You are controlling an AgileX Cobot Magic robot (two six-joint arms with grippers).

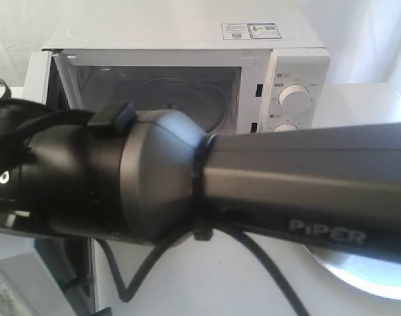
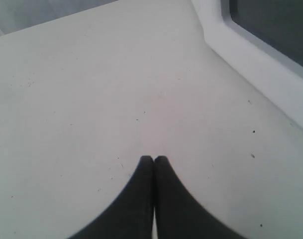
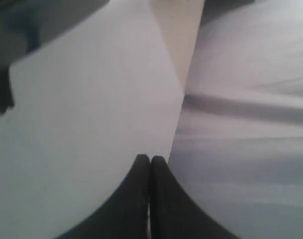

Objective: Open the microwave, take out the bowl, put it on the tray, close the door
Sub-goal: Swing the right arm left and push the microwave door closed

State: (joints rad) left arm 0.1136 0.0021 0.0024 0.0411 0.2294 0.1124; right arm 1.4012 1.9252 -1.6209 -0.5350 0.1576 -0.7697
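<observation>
The white microwave [image 1: 299,62] stands at the back with its door [image 1: 37,79] swung wide open to the left. Inside, only the clear glass turntable [image 1: 187,99] shows above a big black arm [image 1: 253,184] that crosses the exterior view and hides the lower cavity. The bowl is not visible in any view. A slice of the silver tray [image 1: 361,273] shows under the arm at the lower right. My left gripper [image 2: 154,158] is shut and empty over the white tabletop, near the door's white frame [image 2: 251,59]. My right gripper [image 3: 150,158] is shut and empty above a white surface edge.
The black arm marked PIPER, with its cables [image 1: 131,276], fills the middle of the exterior view. The microwave's two white dials [image 1: 294,97] sit on its right panel. White cloth [image 3: 251,124] hangs beyond the surface edge in the right wrist view.
</observation>
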